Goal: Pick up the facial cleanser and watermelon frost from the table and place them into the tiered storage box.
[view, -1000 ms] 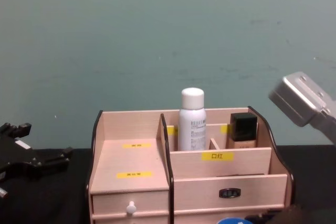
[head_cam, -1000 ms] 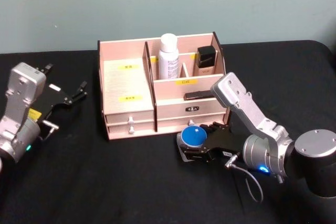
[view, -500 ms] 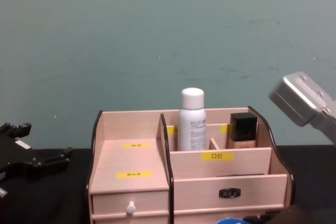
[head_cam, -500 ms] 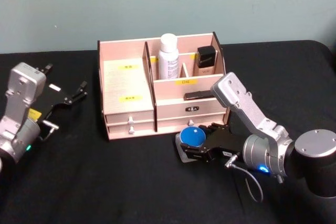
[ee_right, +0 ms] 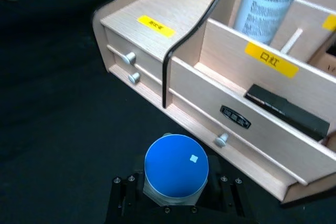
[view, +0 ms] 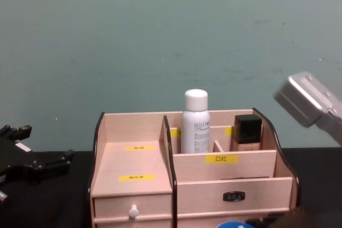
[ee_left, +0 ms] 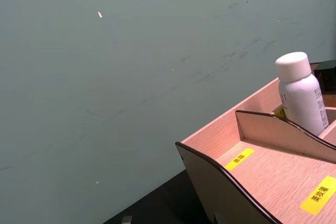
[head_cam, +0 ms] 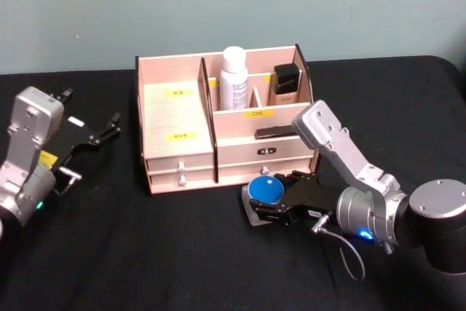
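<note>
Right gripper point(head_cam: 269, 198): just in front of the tiered storage box point(head_cam: 175, 111), near its right-hand drawers; its two black fingers are pressed in on the sides of the watermelon frost point(head_cam: 266, 189), pinching it.
Watermelon frost: squat jar with a round blue lid facing up, held close to the front of the box, outside every compartment; it seems to sit at or barely above the black table point(head_cam: 182, 253), though the views do not settle which.
Facial cleanser point(head_cam: 234, 79): stands upright in a rear compartment of the box, right of the tall dark-edged divider.
Left gripper point(head_cam: 91, 111): well off to the left of the box, above the table, fingers spread wide and holding nothing.
Other contents: a black-capped beige bottle point(head_cam: 285, 84) stands in the rear right compartment; a flat dark item point(head_cam: 275, 133) lies in the tray before it.
</note>
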Robot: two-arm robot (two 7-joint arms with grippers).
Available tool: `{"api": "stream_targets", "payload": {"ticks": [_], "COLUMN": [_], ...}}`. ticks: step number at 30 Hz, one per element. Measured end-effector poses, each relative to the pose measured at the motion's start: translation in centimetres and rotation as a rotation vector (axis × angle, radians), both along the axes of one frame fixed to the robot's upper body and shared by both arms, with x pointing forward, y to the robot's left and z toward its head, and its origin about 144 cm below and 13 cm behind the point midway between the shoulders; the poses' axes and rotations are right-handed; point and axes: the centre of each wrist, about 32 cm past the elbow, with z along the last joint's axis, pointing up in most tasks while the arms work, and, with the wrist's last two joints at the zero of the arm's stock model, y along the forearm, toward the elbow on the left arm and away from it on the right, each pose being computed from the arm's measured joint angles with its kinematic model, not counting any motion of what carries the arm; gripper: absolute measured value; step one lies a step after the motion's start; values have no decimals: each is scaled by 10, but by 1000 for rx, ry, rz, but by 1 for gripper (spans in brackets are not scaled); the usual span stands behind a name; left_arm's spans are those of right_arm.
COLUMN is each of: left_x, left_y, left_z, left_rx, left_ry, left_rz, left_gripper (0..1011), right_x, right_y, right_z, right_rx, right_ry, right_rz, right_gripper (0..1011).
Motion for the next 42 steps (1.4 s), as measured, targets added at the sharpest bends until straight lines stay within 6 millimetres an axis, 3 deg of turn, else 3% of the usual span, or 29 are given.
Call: {"api": "stream_targets", "payload": {"ticks": [13, 20, 27, 42], "left_x": [0, 0, 0, 0], "left_y": [0, 0, 0, 0], "left_z": [0, 0, 0, 0], "left_rx": [0, 0, 0, 0], "left_ry": [0, 0, 0, 0], "left_rz": [0, 0, 0, 0], "left_gripper": [1009, 1010, 1010, 1010], "right_x": [1, 3, 9, 49], "right_y": [7, 24, 45, 87], "right_z": [34, 58, 68, 79], "right_rx": [42, 81, 103, 128], "right_ry": [-71, -104, -117, -149], "right_rz": [73, 143, 190, 164], "right_gripper": [712, 712, 712, 712]}}
